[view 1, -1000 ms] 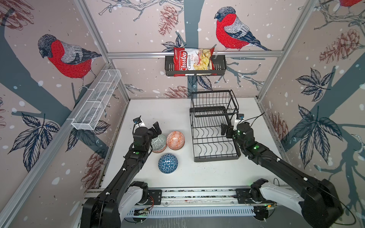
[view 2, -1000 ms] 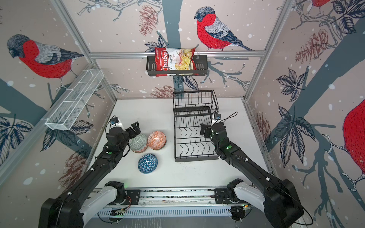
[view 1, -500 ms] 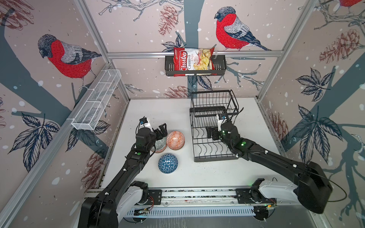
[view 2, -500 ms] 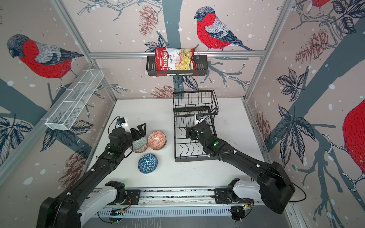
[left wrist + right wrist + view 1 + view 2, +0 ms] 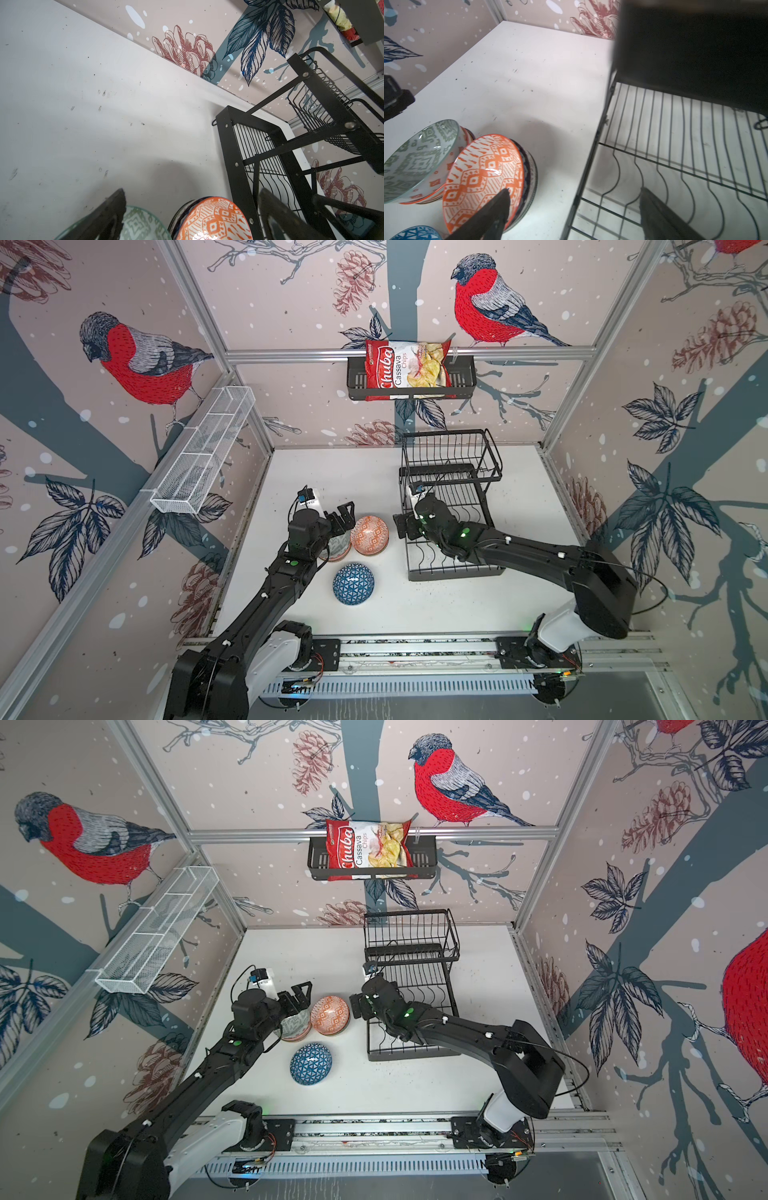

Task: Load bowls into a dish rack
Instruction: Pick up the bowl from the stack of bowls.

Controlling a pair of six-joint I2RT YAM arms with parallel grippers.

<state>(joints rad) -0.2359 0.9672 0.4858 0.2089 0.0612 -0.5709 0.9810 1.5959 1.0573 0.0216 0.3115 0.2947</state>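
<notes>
while left end effector (image 5: 343, 514) and right end effector (image 5: 399, 526) gape wide, bowls (image 5: 369, 531) sit beside dish rack (image 5: 440, 467)

Right arm is swinging across the dish rack (image 5: 457, 573). A second ago the right claw (image 5: 401, 526) was sitting at the rack's right side, half a second ago it was over the base wires, and now it's hanging at the left rim, jaws wide, just beside the orange bowl (image 5: 370, 535). Its forearm is now lying across the rack's front right corner. Left arm is creeping too: the left claw (image 5: 343, 517) is sliding from over the green bowl (image 5: 338, 546) towards the orange one, and the wrist is covering more of the green bowl.
</notes>
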